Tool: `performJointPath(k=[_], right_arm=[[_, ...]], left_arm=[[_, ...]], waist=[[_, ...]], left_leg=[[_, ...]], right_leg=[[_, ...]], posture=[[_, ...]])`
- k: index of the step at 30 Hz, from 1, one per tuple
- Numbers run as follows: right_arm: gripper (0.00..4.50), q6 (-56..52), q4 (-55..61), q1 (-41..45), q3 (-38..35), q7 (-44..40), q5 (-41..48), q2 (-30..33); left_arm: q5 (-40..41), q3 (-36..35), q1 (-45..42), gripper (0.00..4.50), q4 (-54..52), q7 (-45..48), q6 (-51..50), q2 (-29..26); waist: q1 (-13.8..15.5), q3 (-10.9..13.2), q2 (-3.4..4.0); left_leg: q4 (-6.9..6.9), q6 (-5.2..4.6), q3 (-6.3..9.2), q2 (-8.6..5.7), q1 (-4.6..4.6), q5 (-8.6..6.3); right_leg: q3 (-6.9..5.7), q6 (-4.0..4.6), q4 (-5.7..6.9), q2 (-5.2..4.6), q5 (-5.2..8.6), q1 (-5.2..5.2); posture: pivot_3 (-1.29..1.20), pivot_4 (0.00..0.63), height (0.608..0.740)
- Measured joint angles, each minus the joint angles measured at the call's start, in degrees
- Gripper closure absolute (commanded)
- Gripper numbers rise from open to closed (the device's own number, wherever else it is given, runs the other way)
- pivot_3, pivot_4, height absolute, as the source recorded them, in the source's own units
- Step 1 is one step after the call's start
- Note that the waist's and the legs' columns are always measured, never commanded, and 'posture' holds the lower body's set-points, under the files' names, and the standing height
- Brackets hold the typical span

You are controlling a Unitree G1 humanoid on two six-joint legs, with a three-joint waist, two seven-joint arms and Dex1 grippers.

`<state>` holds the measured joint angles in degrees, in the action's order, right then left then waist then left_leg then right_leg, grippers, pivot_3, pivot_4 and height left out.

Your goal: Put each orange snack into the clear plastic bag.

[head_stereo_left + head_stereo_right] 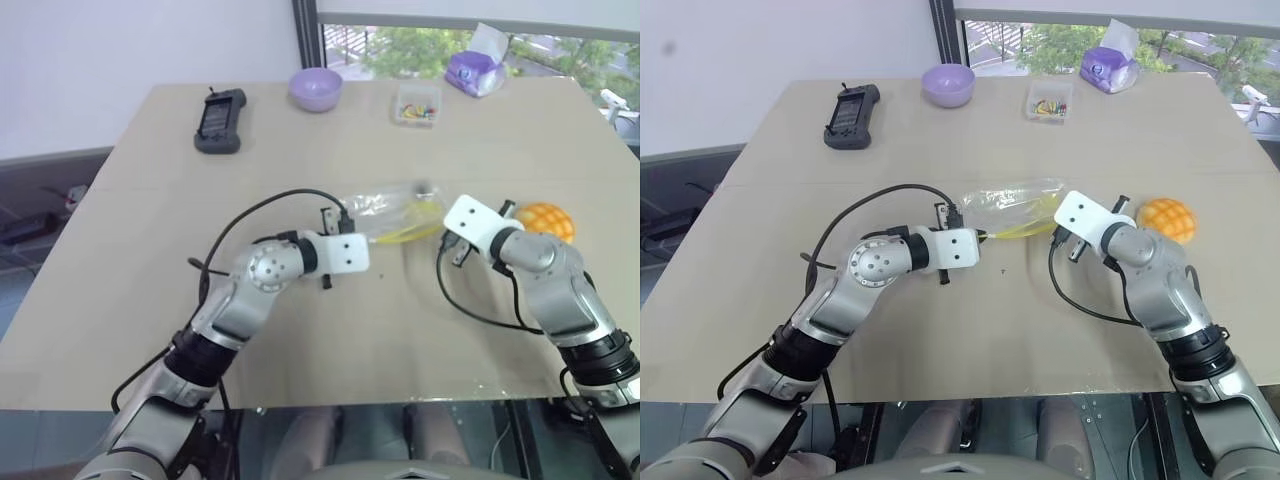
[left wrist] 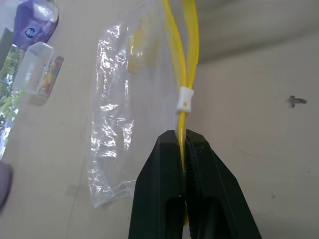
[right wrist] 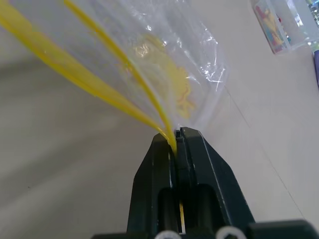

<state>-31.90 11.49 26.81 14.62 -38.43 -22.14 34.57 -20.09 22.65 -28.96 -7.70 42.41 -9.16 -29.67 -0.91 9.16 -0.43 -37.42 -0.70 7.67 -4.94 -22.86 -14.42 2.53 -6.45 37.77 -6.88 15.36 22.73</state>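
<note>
My left hand (image 2: 182,137) and right hand (image 3: 175,133) pinch the clear plastic bag (image 1: 1010,208)'s yellow strip; next, probably, spread it for the orange snack (image 1: 1167,218).

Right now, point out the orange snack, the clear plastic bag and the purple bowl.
orange snack (image 1: 1167,218), right eye view, its gridded top.
clear plastic bag (image 2: 115,124), left wrist view, its crinkled clear side.
purple bowl (image 1: 316,89), left eye view, its outer wall.

Purple bowl (image 1: 316,88), black handset (image 1: 220,120), tissues (image 1: 476,72)
</note>
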Motion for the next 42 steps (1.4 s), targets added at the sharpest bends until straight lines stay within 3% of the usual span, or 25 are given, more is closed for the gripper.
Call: performJointPath(k=[2,3,4,6,8,14,18,23,24,29,42], right_arm=[[4.5,0.2,0.1,0.0,0.0,-0.7,0.2,0.3],[3.9,0.5,0.2,0.0,0.1,-1.1,0.3,0.7],[3.79,1.1,0.9,0.0,0.0,-1.5,0.4,1.4],[2.67,2.1,1.6,0.0,0.0,-2.0,0.6,2.0],[1.94,3.3,1.9,-0.3,-0.1,-3.2,1.3,3.4],[1.94,4.6,3.7,-6.5,-4.7,-12.0,8.0,13.5],[1.94,-5.8,6.7,-4.6,-13.0,-15.4,18.5,10.9],[4.25,-19.2,12.7,1.3,-14.8,-12.3,27.3,1.9],[4.43,-20.7,12.8,1.3,-13.9,-11.3,27.9,0.5],[4.43,-25.7,12.6,1.0,-10.3,-6.0,29.6,-4.5],[4.43,-26.1,4.9,2.6,-8.5,1.8,31.1,-8.1]], left_arm=[[0.0,0.0,0.0,4.42,0.0,-0.2,0.0,0.2],[-0.1,0.0,0.0,4.5,0.0,-0.2,0.0,0.3],[-0.1,0.0,0.0,4.5,0.0,-0.3,0.0,0.5],[-0.1,0.0,0.0,4.5,0.0,-0.3,0.0,0.7],[-0.1,0.0,-0.1,4.5,0.2,-0.4,0.0,0.9],[-0.9,-0.2,-0.4,4.5,2.5,-1.3,0.1,0.7],[-1.2,-0.3,-0.9,4.5,3.2,-1.6,0.7,1.3],[-1.1,-0.1,-1.6,4.5,3.8,-1.7,1.3,3.1],[-1.1,-0.1,-1.6,4.5,4.0,-1.7,1.4,3.1],[-1.1,-0.1,-1.7,4.5,4.4,-1.7,1.6,3.8],[-1.1,-0.1,-1.9,4.5,4.4,-1.7,1.2,5.1]], waist=[[0.0,0.0,0.0],[0.0,0.0,0.0],[0.0,0.0,0.0],[0.0,0.0,0.0],[0.0,0.0,0.0],[0.3,0.0,-0.03],[-0.6,0.0,-0.05],[-0.9,0.0,-0.07],[-0.8,0.0,-0.07],[-0.5,0.0,-0.07],[-0.1,0.0,-0.07]], left_leg=[[0.0,0.0,0.0,0.0,0.0,0.0],[-0.01,0.0,-0.01,0.0,0.0,0.0],[-0.01,0.0,0.0,0.0,0.0,0.0],[-0.01,0.0,0.0,0.0,0.0,0.0],[-0.01,0.0,0.0,0.0,0.0,0.0],[-0.02,-0.01,0.01,-0.02,-0.04,0.0],[-0.02,-0.01,-0.05,0.08,0.05,-0.01],[-0.03,-0.01,0.08,0.09,0.04,-0.01],[-0.04,-0.01,0.07,0.07,0.01,0.0],[-0.07,0.0,0.07,0.0,-0.06,0.0],[-0.07,0.0,0.05,0.0,-0.04,0.0]], right_leg=[[0.0,0.0,0.0,0.0,0.0,0.0],[0.0,0.0,0.0,0.0,0.0,0.0],[0.0,0.0,0.0,0.0,0.0,0.0],[0.0,0.0,0.0,0.0,0.0,0.0],[0.0,0.0,0.0,0.0,0.0,0.0],[-0.03,0.0,-0.05,-0.03,0.0,-0.03],[0.04,-0.01,0.09,0.06,-0.01,-0.01],[-0.03,0.0,0.11,0.04,0.0,-0.02],[-0.03,0.0,0.09,-0.03,0.0,-0.02],[-0.02,0.0,0.09,-0.13,0.0,0.04],[-0.02,0.0,0.13,-0.05,-0.01,0.06]], posture=[[0.0,0.15,0.74],[0.0,0.15,0.74],[0.0,0.15,0.74],[0.0,0.15,0.74],[0.0,0.15,0.74],[0.0,0.15,0.74],[0.0,0.15,0.74],[0.0,0.15,0.74],[0.0,0.15,0.74],[0.0,0.15,0.74],[0.0,0.15,0.74]])
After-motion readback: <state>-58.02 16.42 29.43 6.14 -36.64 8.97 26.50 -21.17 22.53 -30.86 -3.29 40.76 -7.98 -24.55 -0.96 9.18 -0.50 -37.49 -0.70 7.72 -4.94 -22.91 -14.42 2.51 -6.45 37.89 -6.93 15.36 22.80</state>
